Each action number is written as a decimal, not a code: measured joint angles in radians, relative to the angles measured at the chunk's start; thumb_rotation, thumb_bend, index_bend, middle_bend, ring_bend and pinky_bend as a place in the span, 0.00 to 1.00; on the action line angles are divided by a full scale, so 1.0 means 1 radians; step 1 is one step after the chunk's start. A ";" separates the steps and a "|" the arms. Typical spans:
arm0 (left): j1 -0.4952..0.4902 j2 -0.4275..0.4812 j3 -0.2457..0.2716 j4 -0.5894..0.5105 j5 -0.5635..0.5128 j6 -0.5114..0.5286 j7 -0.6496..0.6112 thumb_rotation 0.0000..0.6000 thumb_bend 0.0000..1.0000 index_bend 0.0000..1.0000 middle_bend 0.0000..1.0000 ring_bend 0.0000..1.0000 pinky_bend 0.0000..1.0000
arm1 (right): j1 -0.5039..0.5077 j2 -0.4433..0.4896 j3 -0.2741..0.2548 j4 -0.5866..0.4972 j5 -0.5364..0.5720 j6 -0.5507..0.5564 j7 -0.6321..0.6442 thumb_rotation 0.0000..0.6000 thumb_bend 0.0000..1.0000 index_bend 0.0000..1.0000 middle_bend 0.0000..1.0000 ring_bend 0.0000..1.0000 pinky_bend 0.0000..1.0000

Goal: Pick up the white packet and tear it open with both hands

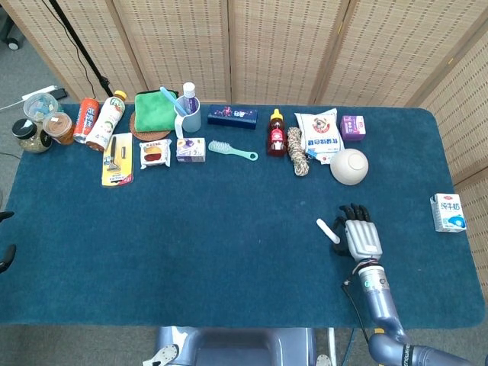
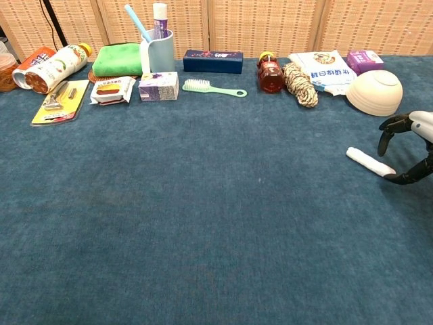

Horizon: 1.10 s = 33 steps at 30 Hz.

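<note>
The white packet [image 1: 329, 230] is a small slim stick lying flat on the blue tablecloth, right of centre; the chest view shows the packet [image 2: 369, 162] at its right side. My right hand [image 1: 358, 233] hovers just right of it, fingers spread and arched. In the chest view this right hand [image 2: 410, 147] has its thumb tip right by the packet's near end and its fingers above, holding nothing. Of my left hand [image 1: 4, 253], only dark fingertips show, spread apart at the head view's far left edge, far from the packet.
A cream bowl [image 1: 349, 166] sits just behind the right hand. A milk carton [image 1: 447, 212] stands at the table's right edge. Along the back lie a rope coil [image 1: 297, 151], flour bag [image 1: 319, 134], sauce bottle [image 1: 277, 133], brush [image 1: 231, 149], cup, cloth and cans.
</note>
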 measured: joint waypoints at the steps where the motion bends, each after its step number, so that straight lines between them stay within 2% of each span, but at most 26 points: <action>1: 0.001 0.000 0.000 0.001 0.000 0.001 -0.002 1.00 0.35 0.25 0.11 0.12 0.10 | 0.001 -0.003 0.001 0.003 0.002 -0.001 0.000 1.00 0.28 0.45 0.16 0.00 0.00; 10: 0.005 0.001 0.001 0.008 -0.004 0.003 -0.013 1.00 0.35 0.25 0.11 0.12 0.10 | 0.009 -0.027 0.005 0.029 0.019 -0.007 -0.011 1.00 0.28 0.45 0.17 0.00 0.00; 17: 0.007 0.001 0.000 0.013 -0.006 0.006 -0.020 1.00 0.35 0.25 0.11 0.12 0.10 | 0.018 -0.045 0.012 0.049 0.037 -0.009 -0.028 1.00 0.28 0.50 0.20 0.00 0.00; 27: 0.008 -0.002 -0.001 0.019 -0.007 0.007 -0.022 1.00 0.35 0.25 0.10 0.12 0.10 | 0.018 -0.049 0.009 0.054 0.041 -0.010 -0.031 1.00 0.39 0.53 0.22 0.00 0.00; 33: 0.009 -0.002 -0.002 0.018 -0.007 0.009 -0.021 1.00 0.35 0.25 0.10 0.12 0.10 | 0.022 -0.043 0.004 0.054 0.055 -0.028 -0.051 1.00 0.40 0.52 0.22 0.01 0.00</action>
